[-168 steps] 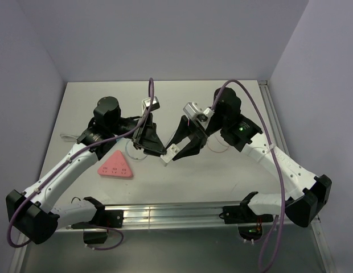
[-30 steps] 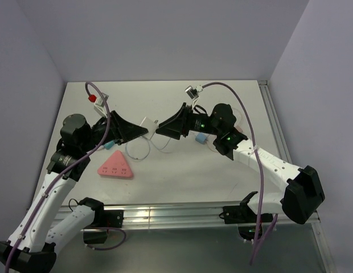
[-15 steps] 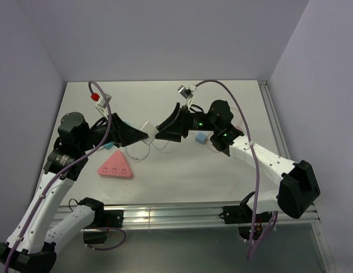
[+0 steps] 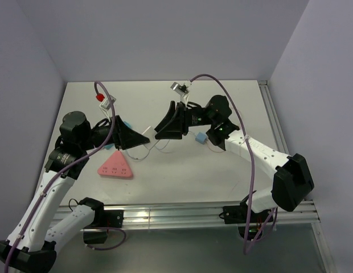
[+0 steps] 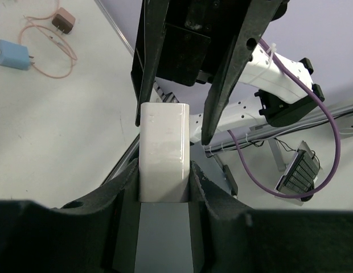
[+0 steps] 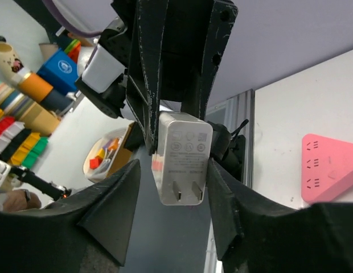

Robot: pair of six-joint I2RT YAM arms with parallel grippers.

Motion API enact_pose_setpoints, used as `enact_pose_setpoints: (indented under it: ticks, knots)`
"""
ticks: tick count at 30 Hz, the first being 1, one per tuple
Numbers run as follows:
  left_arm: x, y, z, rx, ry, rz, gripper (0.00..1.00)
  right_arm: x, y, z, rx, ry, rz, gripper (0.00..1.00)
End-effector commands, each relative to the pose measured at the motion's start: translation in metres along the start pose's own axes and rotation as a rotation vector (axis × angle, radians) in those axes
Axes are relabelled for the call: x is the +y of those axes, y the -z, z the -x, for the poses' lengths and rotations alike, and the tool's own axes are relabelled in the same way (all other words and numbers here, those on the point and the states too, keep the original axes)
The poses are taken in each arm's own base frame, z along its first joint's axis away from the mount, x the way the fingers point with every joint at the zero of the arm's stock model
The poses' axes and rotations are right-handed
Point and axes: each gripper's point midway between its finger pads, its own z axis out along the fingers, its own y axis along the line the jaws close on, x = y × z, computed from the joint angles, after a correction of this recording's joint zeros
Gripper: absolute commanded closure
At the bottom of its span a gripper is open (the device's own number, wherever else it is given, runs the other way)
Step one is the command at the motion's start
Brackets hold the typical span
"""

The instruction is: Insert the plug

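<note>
Charger plug (image 5: 164,142): we are handing it over, left gripper (image 5: 164,168) clamping it, right gripper (image 6: 175,170) with jaws apart, closing needed next.

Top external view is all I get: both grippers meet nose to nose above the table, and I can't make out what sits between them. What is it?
Observer: A white charger, clamped in the left gripper; the left wrist view shows it plainly.
Operator: Does the right gripper grip it too?
Observer: Not firmly. In the left wrist view the right gripper straddles the charger's far end, with a gap on one side.
Operator: Which way do the prongs face?
Observer: The right wrist view shows two flat prongs pointing toward the right wrist camera, away from the left gripper.
</note>
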Motion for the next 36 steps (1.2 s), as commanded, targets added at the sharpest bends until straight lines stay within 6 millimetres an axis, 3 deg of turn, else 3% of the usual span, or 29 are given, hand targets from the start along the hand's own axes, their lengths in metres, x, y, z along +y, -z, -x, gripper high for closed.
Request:
enact_pose_setpoints:
  ticks: [1,5,6,9,11,15,18,19,20,21,22,30,32,36]
  knots:
    - [-0.022,0.004,0.010,-0.017,-0.098,-0.064,1.00,0.023,-0.005,0.006,0.037,0.068,0.087,0.46]
    - [-0.025,0.004,0.011,-0.015,-0.111,-0.075,1.00,0.024,-0.010,0.000,0.073,0.074,0.099,0.54]
    - [-0.025,0.003,0.011,-0.013,-0.110,-0.075,1.00,0.024,-0.012,-0.002,0.080,0.063,0.097,0.64]
    - [-0.027,0.004,0.010,-0.004,-0.118,-0.081,1.00,0.023,-0.013,-0.002,0.081,0.061,0.096,0.79]
    - [-0.027,0.004,0.011,-0.004,-0.128,-0.079,0.99,0.026,-0.014,-0.002,0.090,0.063,0.109,0.99]
    - [-0.024,0.005,0.016,-0.025,-0.138,-0.040,0.99,0.038,-0.016,0.000,0.043,0.099,0.119,1.00]
    - [-0.016,0.009,0.031,-0.134,-0.168,0.037,0.60,0.034,-0.015,0.008,-0.061,0.075,0.076,1.00]
    - [-0.019,0.011,0.032,-0.167,-0.163,0.029,0.40,0.037,-0.015,0.012,-0.098,0.063,0.075,1.00]
    - [-0.026,0.017,0.033,-0.208,-0.184,0.011,0.34,0.039,-0.014,0.016,-0.132,0.030,0.072,1.00]
    - [-0.021,0.018,0.034,-0.237,-0.181,0.021,0.28,0.041,-0.012,0.027,-0.196,0.036,0.058,1.00]
    - [-0.024,0.020,0.036,-0.260,-0.195,0.017,0.17,0.039,-0.012,0.028,-0.220,0.018,0.048,1.00]
    - [-0.016,0.022,0.029,-0.279,-0.176,0.019,0.14,0.039,-0.003,0.051,-0.412,-0.041,0.043,1.00]
    - [-0.025,0.024,0.029,-0.302,-0.180,-0.021,0.15,0.036,-0.001,0.055,-0.455,-0.062,0.035,1.00]
    - [-0.022,0.023,0.028,-0.323,-0.141,-0.046,0.21,0.040,0.003,0.060,-0.508,-0.067,0.070,1.00]
